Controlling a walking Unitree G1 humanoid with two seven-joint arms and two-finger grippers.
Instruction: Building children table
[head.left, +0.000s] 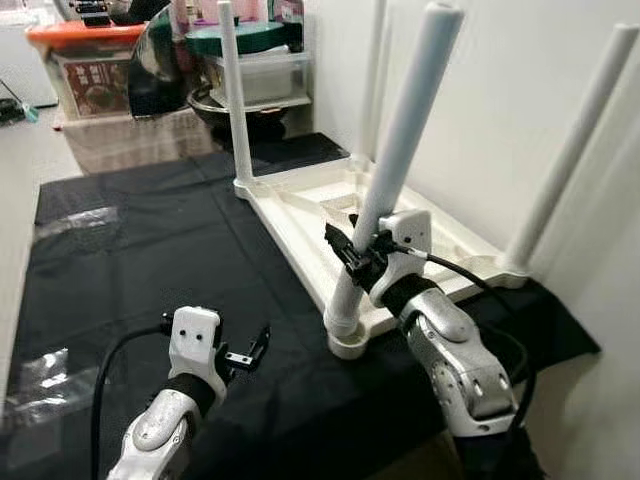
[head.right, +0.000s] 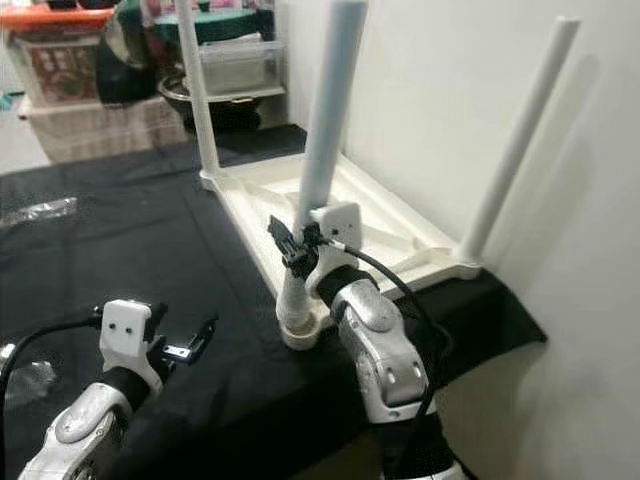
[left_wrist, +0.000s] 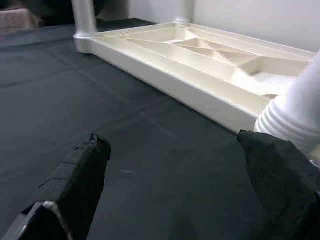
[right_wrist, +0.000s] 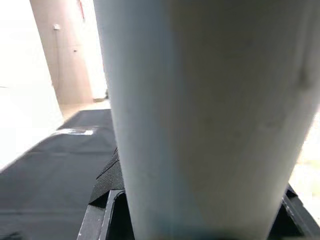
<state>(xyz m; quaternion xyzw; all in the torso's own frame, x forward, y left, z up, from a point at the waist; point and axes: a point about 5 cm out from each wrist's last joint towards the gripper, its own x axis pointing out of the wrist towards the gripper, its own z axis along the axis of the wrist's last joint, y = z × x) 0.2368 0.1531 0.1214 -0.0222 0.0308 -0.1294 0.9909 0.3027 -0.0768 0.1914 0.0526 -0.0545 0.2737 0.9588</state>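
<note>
Both right gripper (head.left: 352, 252) fingers clasp the near table leg (head.left: 395, 165); left gripper (head.left: 250, 352) fingers spread apart.

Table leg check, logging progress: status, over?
Right gripper clamped on near leg, not yet seated in upturned tabletop. Left gripper open, hovering over black cloth. Nothing obstructing.

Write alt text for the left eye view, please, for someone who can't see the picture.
The robot's right gripper clasps the nearest white leg of an upside-down children's table lying on a black cloth. Its left gripper hovers open over the cloth nearby. Three more legs point upward beside a white wall.
</note>
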